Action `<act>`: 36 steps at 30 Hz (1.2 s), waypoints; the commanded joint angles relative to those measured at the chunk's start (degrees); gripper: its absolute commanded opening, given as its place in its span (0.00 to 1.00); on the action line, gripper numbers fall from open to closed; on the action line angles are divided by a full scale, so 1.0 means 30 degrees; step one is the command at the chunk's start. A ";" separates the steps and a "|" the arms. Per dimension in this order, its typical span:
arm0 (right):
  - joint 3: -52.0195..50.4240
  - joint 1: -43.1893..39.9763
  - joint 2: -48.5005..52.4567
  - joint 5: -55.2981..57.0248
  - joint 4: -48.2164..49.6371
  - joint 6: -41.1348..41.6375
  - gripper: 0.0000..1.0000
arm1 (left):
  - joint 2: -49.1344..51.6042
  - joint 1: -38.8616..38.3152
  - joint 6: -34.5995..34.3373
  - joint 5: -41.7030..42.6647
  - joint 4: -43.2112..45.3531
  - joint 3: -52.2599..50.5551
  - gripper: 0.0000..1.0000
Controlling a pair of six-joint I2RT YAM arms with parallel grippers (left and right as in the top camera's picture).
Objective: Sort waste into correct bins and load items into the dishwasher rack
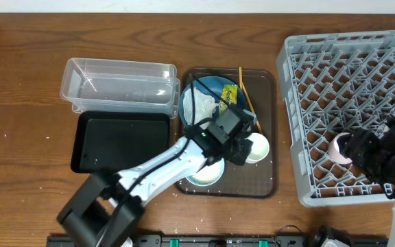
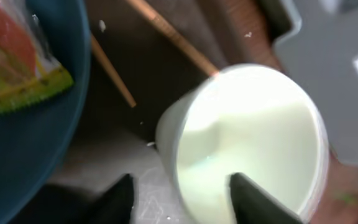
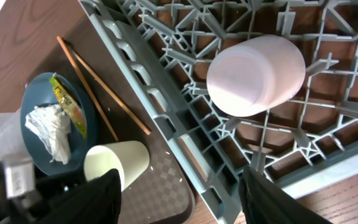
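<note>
My left gripper point(image 1: 244, 146) is open over the brown serving tray, its jaws point(image 2: 182, 202) straddling the wall of the green-inside cup point(image 2: 253, 137), which stands upright. The blue plate point(image 1: 208, 92) holds the white tissue point(image 1: 203, 104) and the yellow-green wrapper point(image 2: 17, 68). The chopsticks point(image 1: 247, 96) lie beside the plate. The white bowl point(image 1: 208, 175) is partly under my left arm. My right gripper point(image 3: 179, 199) is open and empty above the grey rack point(image 1: 352, 89), where the pink-inside cup point(image 3: 257, 74) stands on end. A few rice grains point(image 2: 102, 25) dot the tray.
The clear tub point(image 1: 118, 86) and the black tray point(image 1: 122, 140) sit one behind the other left of the brown serving tray point(image 1: 266, 103). The rack's left wall stands close to the serving tray's right edge. Rice specks lie on the wooden table point(image 1: 19, 130).
</note>
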 commanded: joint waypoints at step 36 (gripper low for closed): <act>0.0029 1.2932 0.0466 -1.1759 1.2488 -0.2987 0.68 | -0.6375 1.3070 -0.2382 2.5208 -0.0852 0.0860 0.06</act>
